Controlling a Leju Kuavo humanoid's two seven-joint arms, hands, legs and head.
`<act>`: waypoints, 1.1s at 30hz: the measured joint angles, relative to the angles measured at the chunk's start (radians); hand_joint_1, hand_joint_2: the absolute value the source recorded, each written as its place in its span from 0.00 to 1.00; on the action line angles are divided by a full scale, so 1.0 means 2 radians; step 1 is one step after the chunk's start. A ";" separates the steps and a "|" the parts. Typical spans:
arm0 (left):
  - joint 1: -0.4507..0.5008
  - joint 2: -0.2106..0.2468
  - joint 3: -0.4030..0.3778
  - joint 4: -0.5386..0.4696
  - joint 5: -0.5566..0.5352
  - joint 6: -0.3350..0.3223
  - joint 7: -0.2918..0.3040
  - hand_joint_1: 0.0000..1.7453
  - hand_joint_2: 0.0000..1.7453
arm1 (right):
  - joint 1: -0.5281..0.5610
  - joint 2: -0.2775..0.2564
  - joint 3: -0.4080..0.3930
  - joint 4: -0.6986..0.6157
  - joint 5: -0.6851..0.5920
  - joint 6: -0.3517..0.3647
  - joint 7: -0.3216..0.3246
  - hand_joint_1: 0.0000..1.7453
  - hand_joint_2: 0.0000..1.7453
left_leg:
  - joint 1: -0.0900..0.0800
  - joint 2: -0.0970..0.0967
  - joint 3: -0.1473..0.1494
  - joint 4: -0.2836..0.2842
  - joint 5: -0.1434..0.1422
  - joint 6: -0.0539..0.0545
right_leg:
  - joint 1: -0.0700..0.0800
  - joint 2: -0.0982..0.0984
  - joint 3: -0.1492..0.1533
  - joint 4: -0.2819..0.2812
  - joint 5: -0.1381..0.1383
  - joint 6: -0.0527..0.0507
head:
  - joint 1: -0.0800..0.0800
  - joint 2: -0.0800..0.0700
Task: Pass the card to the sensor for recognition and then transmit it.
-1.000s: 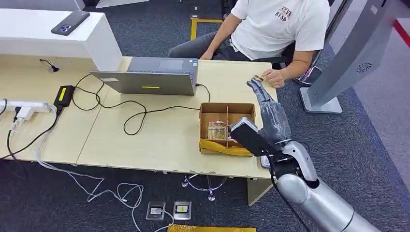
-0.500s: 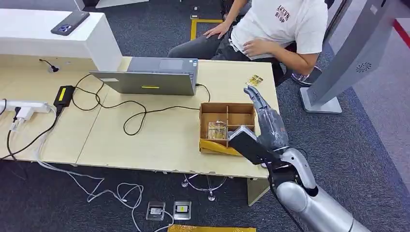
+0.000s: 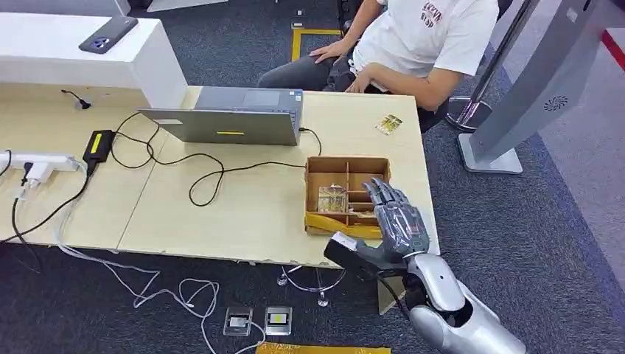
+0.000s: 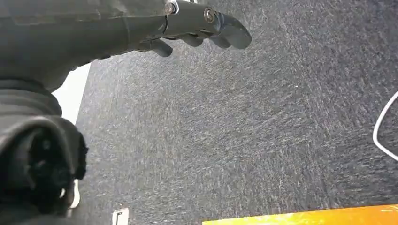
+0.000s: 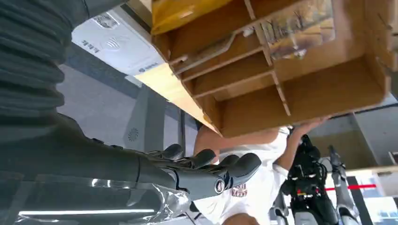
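Compared with one second ago, your right hand (image 3: 394, 221) has pulled back from the far right edge of the table (image 3: 221, 214), where it was stretched out beside the person's hand, and now sits low over the near right corner, above the right end of the cardboard tray (image 3: 346, 193). Its fingers (image 3: 383, 193) are spread apart and straight with nothing between them; the right wrist view confirms this, with the fingers (image 5: 220, 176) extended and bare. The card (image 3: 388, 124) lies flat on the table near the far right edge, well apart from the hand and beyond the tray; it was under the person's fingers a second ago and has been lying free since half a second ago. It looks small, pale yellow-gold with darker markings; the printing is too small to read. The person (image 3: 420, 37) has drawn the arm back off the table and now rests the hand at the lap. A white sensor box (image 5: 117, 44) appears in the right wrist view, just beside the tray, bearing small grey icons and text you cannot read. The person's white shirt carries dark red lettering, not legible. Your left hand (image 4: 141, 28) hangs over grey carpet (image 4: 258, 131); its fingers (image 4: 220, 28) look loosely extended, holding nothing. The laptop (image 3: 236, 118), its cables and the phone (image 3: 107, 35) are unchanged.
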 joint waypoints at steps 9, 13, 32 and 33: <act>-0.001 -0.001 0.003 0.000 0.000 0.000 0.001 0.00 0.00 | 0.004 0.002 0.016 0.039 0.001 0.001 -0.001 0.00 1.00 | 0.000 0.001 0.000 0.000 0.000 0.000 | 0.000 0.000 0.000 0.000 0.000 0.000 | 0.000 0.000; -0.001 -0.001 0.003 0.000 0.000 0.000 0.001 0.00 0.00 | 0.004 0.002 0.022 0.045 0.001 0.001 -0.001 0.00 1.00 | 0.000 0.001 0.000 0.000 0.000 0.000 | 0.000 0.000 0.000 0.000 0.000 0.000 | 0.000 0.000; -0.001 -0.001 0.004 0.000 -0.001 0.000 -0.003 0.00 0.00 | 0.007 0.005 0.030 0.074 0.043 -0.003 0.020 0.00 1.00 | 0.000 0.001 0.000 0.000 0.000 0.000 | 0.000 0.000 0.000 0.000 0.000 0.000 | 0.000 0.000; -0.001 -0.001 0.004 0.000 -0.001 0.000 -0.003 0.00 0.00 | 0.007 0.005 0.030 0.075 0.045 -0.006 0.019 0.00 1.00 | 0.000 0.001 0.000 0.000 0.000 0.000 | 0.000 0.000 0.000 0.000 0.000 0.000 | 0.000 0.000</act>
